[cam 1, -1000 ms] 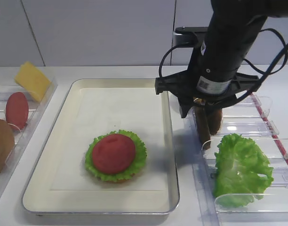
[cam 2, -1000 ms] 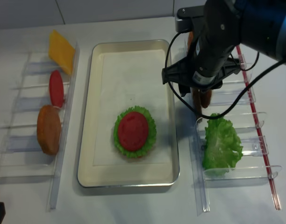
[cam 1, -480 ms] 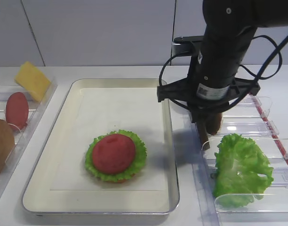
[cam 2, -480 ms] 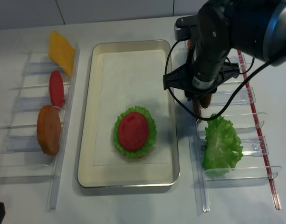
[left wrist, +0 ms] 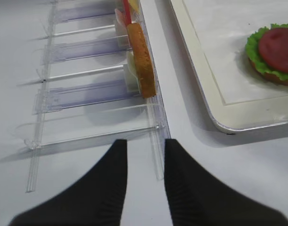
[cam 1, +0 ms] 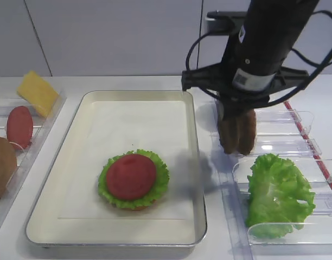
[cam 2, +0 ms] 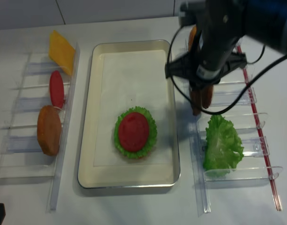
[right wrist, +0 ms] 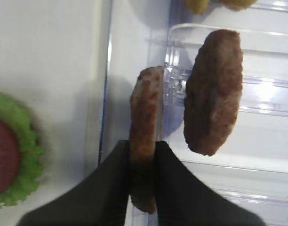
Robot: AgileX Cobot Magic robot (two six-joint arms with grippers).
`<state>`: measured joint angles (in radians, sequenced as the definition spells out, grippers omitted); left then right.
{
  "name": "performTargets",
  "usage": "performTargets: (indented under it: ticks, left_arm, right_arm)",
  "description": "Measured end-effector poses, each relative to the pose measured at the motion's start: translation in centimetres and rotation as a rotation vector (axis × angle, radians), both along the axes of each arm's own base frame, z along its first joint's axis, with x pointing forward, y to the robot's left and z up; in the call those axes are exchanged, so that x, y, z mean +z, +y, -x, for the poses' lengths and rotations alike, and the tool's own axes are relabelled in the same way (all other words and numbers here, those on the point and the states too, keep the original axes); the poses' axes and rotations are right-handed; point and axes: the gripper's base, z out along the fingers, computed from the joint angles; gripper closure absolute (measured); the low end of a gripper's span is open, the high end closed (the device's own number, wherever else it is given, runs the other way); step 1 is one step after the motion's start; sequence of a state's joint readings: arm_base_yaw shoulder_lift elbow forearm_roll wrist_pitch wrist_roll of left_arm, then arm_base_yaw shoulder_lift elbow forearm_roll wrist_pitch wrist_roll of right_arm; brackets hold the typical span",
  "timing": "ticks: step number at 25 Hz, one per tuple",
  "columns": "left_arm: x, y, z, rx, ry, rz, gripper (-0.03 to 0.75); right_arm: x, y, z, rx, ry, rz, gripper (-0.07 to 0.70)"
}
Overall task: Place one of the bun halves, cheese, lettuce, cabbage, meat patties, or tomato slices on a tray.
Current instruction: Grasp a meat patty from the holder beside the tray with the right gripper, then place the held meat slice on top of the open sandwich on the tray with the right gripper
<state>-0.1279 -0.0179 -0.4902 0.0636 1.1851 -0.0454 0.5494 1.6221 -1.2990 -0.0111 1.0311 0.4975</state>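
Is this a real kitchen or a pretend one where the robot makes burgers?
Probably a pretend burger station on a lab table. Toppings stand in clear plastic holders, a lined metal tray holds a half-built burger, and robot fingers pinch a meat patty.

A white tabletop (cam 1: 128, 82) fills the lower frame, meeting a pale grey panelled wall (cam 1: 112, 38) across the top. At the left edge stands a clear plastic holder (cam 2: 26, 140) with upright dividers; a matching holder (cam 2: 242, 140) runs down the right side, a thin red strip (cam 2: 260, 136) along its outer edge.
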Motion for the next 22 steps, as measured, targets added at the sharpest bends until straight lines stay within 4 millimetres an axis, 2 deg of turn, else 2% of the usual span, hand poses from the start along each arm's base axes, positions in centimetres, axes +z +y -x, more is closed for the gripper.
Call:
performTargets:
  ticks: [3,6,13,15,20,22]
  left_arm:
    - [0.0,0.0,0.0,0.0,0.0,0.0,0.533]
    - [0.0,0.0,0.0,0.0,0.0,0.0,0.533]
    - [0.0,0.0,0.0,0.0,0.0,0.0,0.533]
    - [0.0,0.0,0.0,0.0,0.0,0.0,0.533]
    - [0.0,0.0,0.0,0.0,0.0,0.0,0.533]
    - [0.0,0.0,0.0,0.0,0.0,0.0,0.533]
  right_arm:
    - [2.3,-0.5,1.0,0.003,-0.037,-0.041,0.507]
    - [3.6,-0.4,2.2,0.051,-0.026,-0.109,0.507]
    - [4.8,2.5,3.5,0.25,-0.001,-0.408,0.507]
    - [4.4,3.1,3.5,0.283,-0.004,-0.475,0.507]
    - [1.4,4.4,3.3,0.3,0.024,-0.599,0.507]
    - [0.8,4.8,3.1,0.298,0.013,-0.649,0.507]
